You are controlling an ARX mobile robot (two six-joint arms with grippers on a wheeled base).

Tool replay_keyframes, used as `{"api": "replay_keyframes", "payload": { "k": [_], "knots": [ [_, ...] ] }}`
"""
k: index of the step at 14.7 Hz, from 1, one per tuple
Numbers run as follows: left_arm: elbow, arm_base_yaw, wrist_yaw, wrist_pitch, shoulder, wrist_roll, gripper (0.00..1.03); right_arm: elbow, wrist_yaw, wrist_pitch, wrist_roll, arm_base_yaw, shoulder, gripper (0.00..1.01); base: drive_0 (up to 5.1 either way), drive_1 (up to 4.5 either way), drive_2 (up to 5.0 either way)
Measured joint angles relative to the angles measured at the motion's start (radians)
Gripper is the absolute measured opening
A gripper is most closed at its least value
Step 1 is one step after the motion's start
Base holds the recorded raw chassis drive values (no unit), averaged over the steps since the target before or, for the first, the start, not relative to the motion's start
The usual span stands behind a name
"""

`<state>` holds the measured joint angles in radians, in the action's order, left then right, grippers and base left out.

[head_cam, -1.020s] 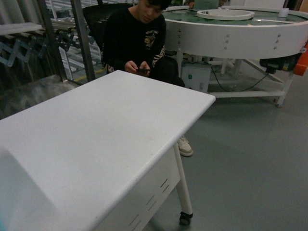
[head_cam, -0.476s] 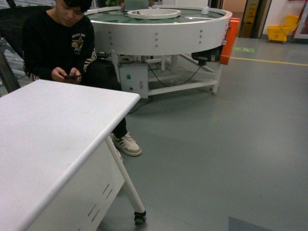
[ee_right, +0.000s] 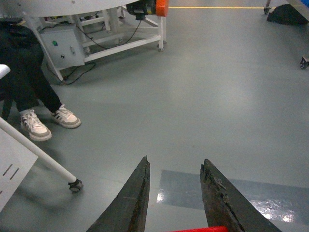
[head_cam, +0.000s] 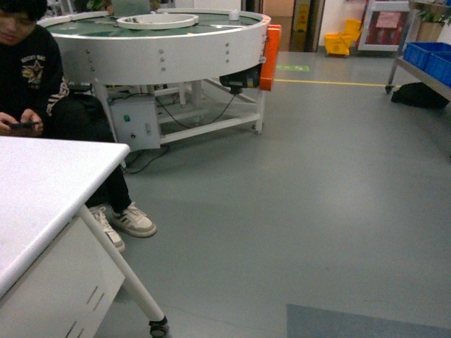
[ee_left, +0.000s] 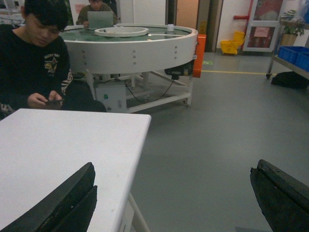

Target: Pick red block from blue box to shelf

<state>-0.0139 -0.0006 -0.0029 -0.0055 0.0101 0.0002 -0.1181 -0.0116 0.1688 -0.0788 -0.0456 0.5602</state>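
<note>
In the right wrist view, a sliver of the red block shows at the bottom edge, between the two dark fingers of my right gripper. The gripper is shut on it and hangs over grey floor. My left gripper stands wide open with nothing between its fingers, above the corner of the white table. A steel shelf holding deep blue bins stands at the far right, also visible as the shelf in the left wrist view. The blue box is out of view. Neither gripper shows in the head view.
A seated person looks at a phone behind the white table. A round white conveyor stand with an orange end stands behind. A yellow mop bucket is far back. A table caster sits low left.
The head view has swung to the right: the table and the person have slid to the left edge, open grey floor fills the middle, and the steel shelf has come into sight.
</note>
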Motion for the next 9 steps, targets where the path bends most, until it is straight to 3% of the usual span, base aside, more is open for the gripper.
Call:
{"api": "replay_keyframes", "payload": {
  "k": [5, 9],
  "knots": [
    [0.0, 0.0, 0.002, 0.003, 0.0, 0.0, 0.98, 0.001, 0.0, -0.003, 0.0, 0.0, 0.001, 0.27, 1.6, -1.2, -5.5],
    [0.0, 0.0, 0.003, 0.002, 0.0, 0.0, 0.98, 0.001, -0.007, -0.001, 0.0, 0.001, 0.001, 0.27, -0.4, -0.02, -0.8]
  ]
}}
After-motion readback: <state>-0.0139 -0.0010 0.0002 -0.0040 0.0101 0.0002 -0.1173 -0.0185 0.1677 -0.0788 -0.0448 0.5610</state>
